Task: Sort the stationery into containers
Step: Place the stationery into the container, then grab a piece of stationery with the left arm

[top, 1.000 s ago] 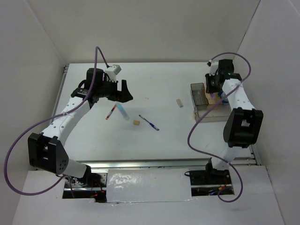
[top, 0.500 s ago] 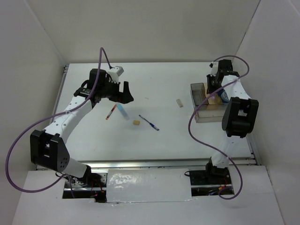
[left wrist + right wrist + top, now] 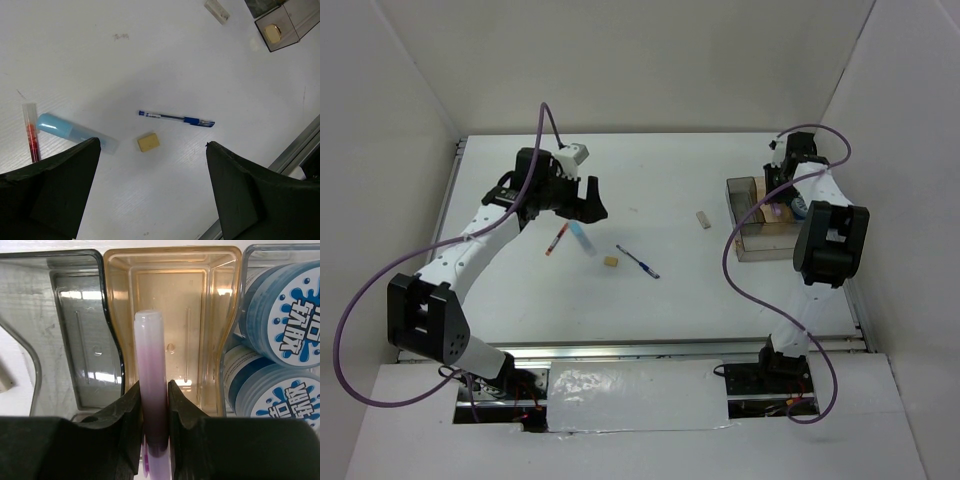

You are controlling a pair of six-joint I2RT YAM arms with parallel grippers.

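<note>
Right gripper (image 3: pixel 154 396) of mine is clenched on the pink bar (image 3: pixel 151 350), one finger on each side of it near its lower end, so the bar sticks out ahead of the jaws like a pointer. Directly beneath and ahead of it is the amber middle compartment (image 3: pixel 200 305) of the tray (image 3: pixel 756 252), which holds nothing that I can see. I cannot tell whether the bar's tip touches the compartment floor or hangs above it. Just to one side of my fingers sits the smoky-grey compartment (image 3: pixel 75 320), also bare; to the other side is a clear compartment with the two blue-white rolls (image 3: pixel 287 310) packed together.

I judge this to be the placing step for the pink bar. The next move calls for lowering it a little and letting the jaws part, with the bar kept lined up along the compartment so it clears both side walls.

Far across the table, my left gripper (image 3: pixel 586 203) hangs wide open with nothing in it. Below its fingers lie the tan cube (image 3: pixel 149 142) and the blue pen (image 3: pixel 176 118); the light-blue bar (image 3: pixel 70 131) and red pen (image 3: pixel 32 135) are beside one finger, and the beige block (image 3: pixel 217 10) lies farther out. All of these remain to be sorted.
</note>
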